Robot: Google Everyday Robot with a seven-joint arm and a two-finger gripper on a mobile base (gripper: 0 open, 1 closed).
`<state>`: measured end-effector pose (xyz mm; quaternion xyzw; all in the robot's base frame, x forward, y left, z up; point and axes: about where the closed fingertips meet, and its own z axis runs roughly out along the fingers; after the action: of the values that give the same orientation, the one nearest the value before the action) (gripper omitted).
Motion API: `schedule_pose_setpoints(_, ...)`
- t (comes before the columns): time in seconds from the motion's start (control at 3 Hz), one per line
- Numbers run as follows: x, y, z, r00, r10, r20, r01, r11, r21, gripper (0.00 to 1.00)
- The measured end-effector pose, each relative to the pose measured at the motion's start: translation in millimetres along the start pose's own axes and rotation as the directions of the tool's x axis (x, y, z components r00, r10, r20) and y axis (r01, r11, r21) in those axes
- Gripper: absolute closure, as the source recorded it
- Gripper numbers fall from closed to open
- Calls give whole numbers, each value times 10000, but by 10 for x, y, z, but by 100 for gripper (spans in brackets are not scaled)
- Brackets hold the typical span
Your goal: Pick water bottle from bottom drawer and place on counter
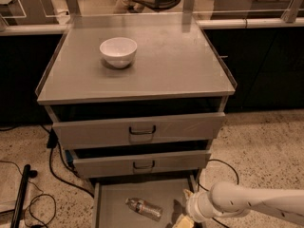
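The bottle lies on its side, clear and ribbed, on the floor of the pulled-out bottom drawer. The grey counter above carries a white bowl left of its centre. The pale arm comes in from the right. The gripper hangs at the drawer's right edge, near the bottle and not touching it; it gapes fully open.

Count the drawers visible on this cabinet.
3: top drawer under the counter, middle drawer below it, bottom drawer pulled out, holding the bottle. None seem hidden. The gripper hangs at that drawer's right front edge.
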<state>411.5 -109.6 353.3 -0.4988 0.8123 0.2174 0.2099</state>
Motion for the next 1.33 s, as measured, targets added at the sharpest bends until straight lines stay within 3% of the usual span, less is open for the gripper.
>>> schedule_pose_setpoints(0.33, 41, -99, 167, 9934, -879, 736, 893, 9959, -167, 0)
schedule_pose_setpoints(0.67, 12, -195, 187, 9846, -1315, 1152, 1320, 9912, 31, 0)
schedule_pose_setpoints(1.0, -84, -274, 173, 9754, -1566, 1552, 1527, 9876, 367, 0)
schedule_pose_setpoints(1.33, -85, -274, 174, 9754, -1566, 1552, 1527, 9876, 367, 0)
